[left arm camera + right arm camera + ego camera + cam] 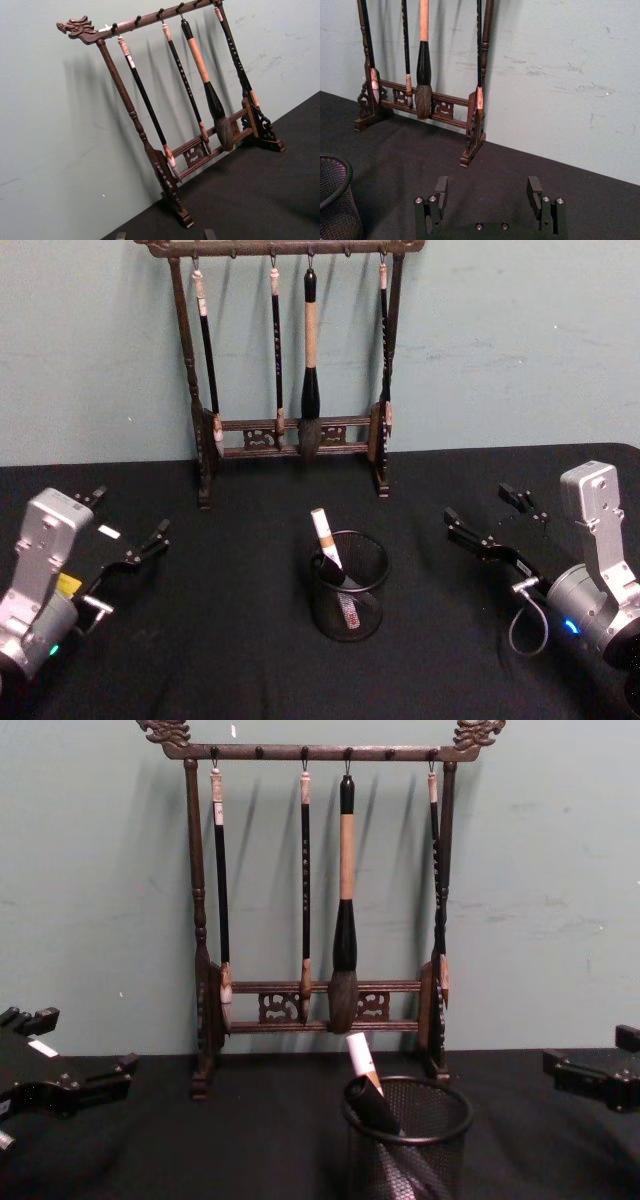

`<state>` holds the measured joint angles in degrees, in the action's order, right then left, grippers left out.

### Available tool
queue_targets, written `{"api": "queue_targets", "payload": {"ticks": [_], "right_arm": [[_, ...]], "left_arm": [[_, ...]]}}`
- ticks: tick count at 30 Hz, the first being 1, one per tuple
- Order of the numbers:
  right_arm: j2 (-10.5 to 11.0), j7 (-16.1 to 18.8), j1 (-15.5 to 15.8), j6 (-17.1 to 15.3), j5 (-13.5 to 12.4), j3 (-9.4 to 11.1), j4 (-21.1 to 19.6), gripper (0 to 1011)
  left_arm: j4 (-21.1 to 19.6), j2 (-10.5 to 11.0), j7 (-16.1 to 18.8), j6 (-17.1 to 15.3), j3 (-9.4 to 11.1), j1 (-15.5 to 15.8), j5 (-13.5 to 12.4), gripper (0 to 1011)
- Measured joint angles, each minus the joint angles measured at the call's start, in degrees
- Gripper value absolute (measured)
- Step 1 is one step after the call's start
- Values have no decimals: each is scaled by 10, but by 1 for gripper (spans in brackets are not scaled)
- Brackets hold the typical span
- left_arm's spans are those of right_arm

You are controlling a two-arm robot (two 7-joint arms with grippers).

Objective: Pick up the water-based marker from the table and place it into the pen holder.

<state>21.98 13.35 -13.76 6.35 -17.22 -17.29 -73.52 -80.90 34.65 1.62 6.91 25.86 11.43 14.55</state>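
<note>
The pen holder [356, 618], a round black mesh cup, stands at the middle of the black table [230, 640]; it also shows in the chest view [420, 1152] and the right wrist view [334, 200]. The water-based marker [325, 533] leans inside it with its white and tan end sticking up past the rim [361, 1058]. My left gripper [130, 512] hovers open at the table's left, well away from the cup. My right gripper [478, 502] is open at the right, also apart from it [487, 187]. Neither holds anything.
A tall dark wooden brush rack [290, 435] with several hanging calligraphy brushes stands at the back against the pale green wall [540, 900]; it also shows in the left wrist view [170, 130]. Bare black cloth lies between each gripper and the cup.
</note>
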Motion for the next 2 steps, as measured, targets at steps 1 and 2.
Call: {"api": "queue_targets", "payload": {"ticks": [1, 2], "right_arm": [[0, 0, 0, 0, 0, 0, 0, 1002], [0, 0, 0, 0, 0, 0, 0, 1002]], "left_arm": [[0, 0, 0, 0, 0, 0, 0, 1008], [0, 0, 0, 0, 0, 0, 0, 1006]]}}
